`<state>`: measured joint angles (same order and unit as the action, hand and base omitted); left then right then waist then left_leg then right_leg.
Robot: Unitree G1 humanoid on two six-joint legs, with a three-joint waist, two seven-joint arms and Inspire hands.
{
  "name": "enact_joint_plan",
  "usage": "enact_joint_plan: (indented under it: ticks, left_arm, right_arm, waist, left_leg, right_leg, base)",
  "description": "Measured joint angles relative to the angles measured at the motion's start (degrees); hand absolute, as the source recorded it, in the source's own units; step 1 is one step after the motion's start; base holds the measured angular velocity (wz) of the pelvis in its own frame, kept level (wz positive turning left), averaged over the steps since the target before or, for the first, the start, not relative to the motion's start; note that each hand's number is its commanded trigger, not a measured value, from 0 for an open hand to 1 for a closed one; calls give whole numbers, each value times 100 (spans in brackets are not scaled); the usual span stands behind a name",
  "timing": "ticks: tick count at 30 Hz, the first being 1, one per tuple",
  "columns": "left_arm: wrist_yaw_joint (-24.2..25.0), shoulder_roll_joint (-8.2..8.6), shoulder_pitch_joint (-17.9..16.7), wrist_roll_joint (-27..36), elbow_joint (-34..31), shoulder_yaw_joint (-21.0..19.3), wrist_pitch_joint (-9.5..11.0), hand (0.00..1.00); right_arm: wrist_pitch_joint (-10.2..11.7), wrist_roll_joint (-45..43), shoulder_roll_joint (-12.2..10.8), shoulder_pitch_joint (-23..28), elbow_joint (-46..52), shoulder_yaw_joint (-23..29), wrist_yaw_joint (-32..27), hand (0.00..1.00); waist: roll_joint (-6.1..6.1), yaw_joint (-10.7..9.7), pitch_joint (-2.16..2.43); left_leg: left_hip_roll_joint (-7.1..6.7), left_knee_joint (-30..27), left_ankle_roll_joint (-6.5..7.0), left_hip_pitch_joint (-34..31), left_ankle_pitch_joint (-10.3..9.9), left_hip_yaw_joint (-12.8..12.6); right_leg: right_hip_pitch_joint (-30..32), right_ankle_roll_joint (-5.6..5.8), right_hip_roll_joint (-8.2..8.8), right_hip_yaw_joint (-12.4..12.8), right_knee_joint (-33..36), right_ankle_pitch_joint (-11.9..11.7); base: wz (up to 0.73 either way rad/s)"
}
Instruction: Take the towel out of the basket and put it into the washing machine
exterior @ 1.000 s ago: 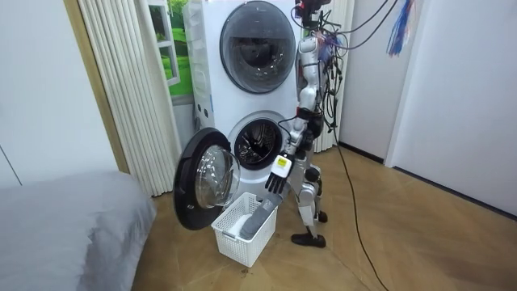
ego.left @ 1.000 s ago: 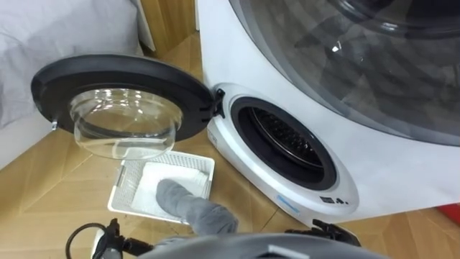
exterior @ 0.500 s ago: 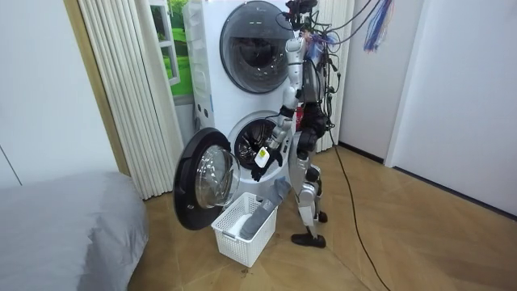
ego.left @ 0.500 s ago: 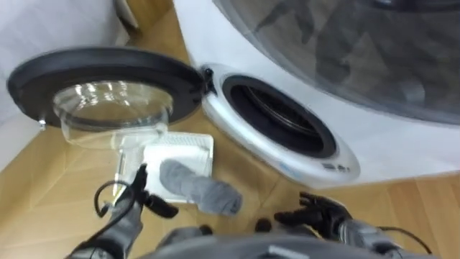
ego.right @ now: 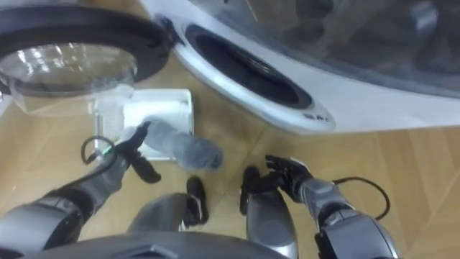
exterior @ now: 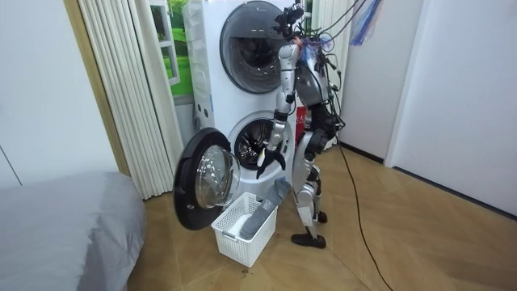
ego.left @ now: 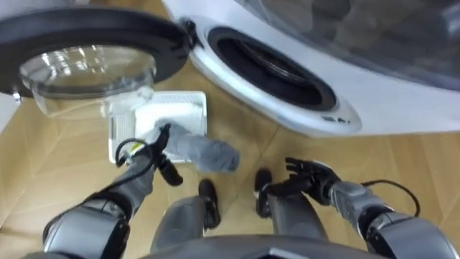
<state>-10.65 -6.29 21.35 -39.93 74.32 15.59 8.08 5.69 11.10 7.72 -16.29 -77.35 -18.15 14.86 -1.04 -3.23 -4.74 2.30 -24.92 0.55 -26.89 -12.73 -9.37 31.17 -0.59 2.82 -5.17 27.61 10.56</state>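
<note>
Towel (ego.left: 203,151), grey and bunched into a thick roll, lay with one end in the white slatted basket (ego.left: 188,106) and the other end hanging out over the basket's rim above the wooden floor (ego.left: 237,137). It was in neither hand and not in the washing machine (ego.left: 316,119). The basket sat on the floor just below the machine's round door (ego.left: 108,29), which stood swung wide open, its clear glass bowl facing up toward the head camera. The dark drum opening (ego.left: 266,65) gaped beside it, with nothing visible inside. The robot's left hand (ego.left: 149,152) hung over the basket's near edge with its fingers loosely spread and holding nothing. One fingertip overlapped the towel's end in the basket, though contact could not be judged. The right hand (ego.left: 307,175) hovered well apart from the towel, over the floor in front of the machine, its fingers also spread and empty. In the room view the robot stood upright before the stacked machines, the basket at its feet.
</note>
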Motion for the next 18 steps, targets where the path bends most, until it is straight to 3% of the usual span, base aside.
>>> enact_joint_plan:
  ticks: [2,8,14,18]
  left_arm:
    - [-7,13,179,-205,0,243,2,0]
    - [-142,7,477,-566,-6,621,-25,0]
    - [-453,-40,674,-708,-49,1154,-31,0]
    - [-574,-94,791,-858,-120,1223,-33,0]
  right_arm:
    - [0,-12,-40,-179,-5,-86,-20,0]
    - [-2,213,-27,-277,447,-150,-140,0]
    - [163,763,94,-380,853,-512,-311,0]
    - [243,1108,120,-488,908,-576,-319,0]
  waist:
    - [6,-85,-15]
    - [30,-193,-75]
    - [18,-215,-84]
    - [14,-235,-82]
  left_leg:
    - [20,-321,42,-377,-76,-8]
    - [91,-985,96,-1218,-212,-15]
    - [227,-1828,138,-2212,-419,-121]
    - [337,-2318,154,-2770,-560,-159]
  right_leg:
    - [320,-94,8,-1,175,60]
    - [1183,-131,6,110,772,86]
    - [2208,-177,-21,206,1530,124]
    - [2789,-222,-23,250,1940,173]
  base:
    - [-2]
    - [-1]
    - [-13]
    - [-14]
